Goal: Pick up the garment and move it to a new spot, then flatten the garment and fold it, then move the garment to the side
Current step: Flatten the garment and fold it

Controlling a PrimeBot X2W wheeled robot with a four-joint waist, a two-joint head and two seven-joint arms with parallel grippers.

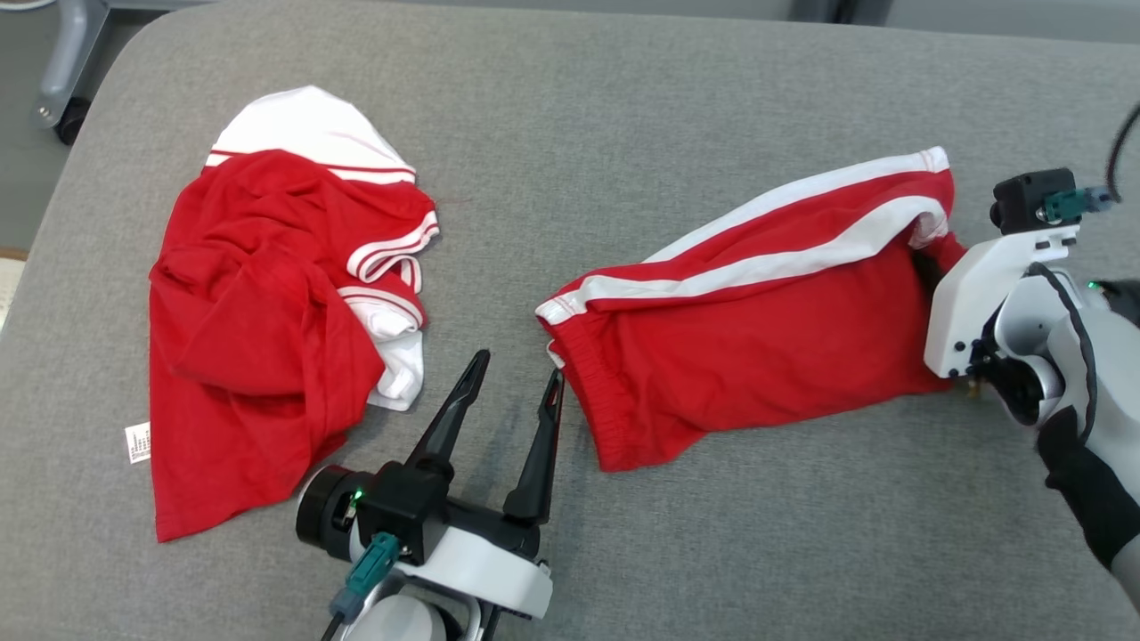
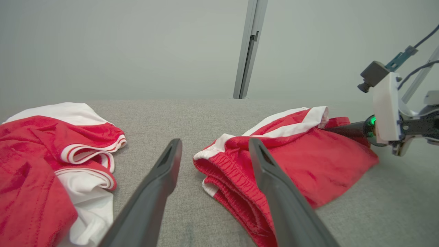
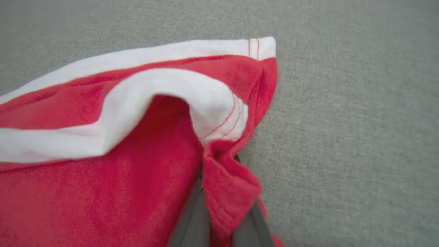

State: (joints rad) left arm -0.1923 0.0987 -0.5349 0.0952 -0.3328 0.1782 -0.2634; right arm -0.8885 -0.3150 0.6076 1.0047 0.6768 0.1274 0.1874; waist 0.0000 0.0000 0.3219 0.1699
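A grey padded table (image 1: 623,89) fills the room's middle, with one caster wheel (image 1: 69,120) beyond its far left corner. Two garments lie on it, well apart. On the left sits a crumpled red and white shirt (image 1: 249,356). On the right lie the red shorts (image 1: 757,347), their long axis running from the waistband at near left to the leg hems at far right, with two white stripes along the far edge. The left gripper (image 1: 519,365) hovers between the two garments, fingers spread apart, just beside the waistband. The right gripper (image 2: 334,129) is pinched together on a leg hem. One white label (image 1: 138,442) hangs at the shirt's near left edge.
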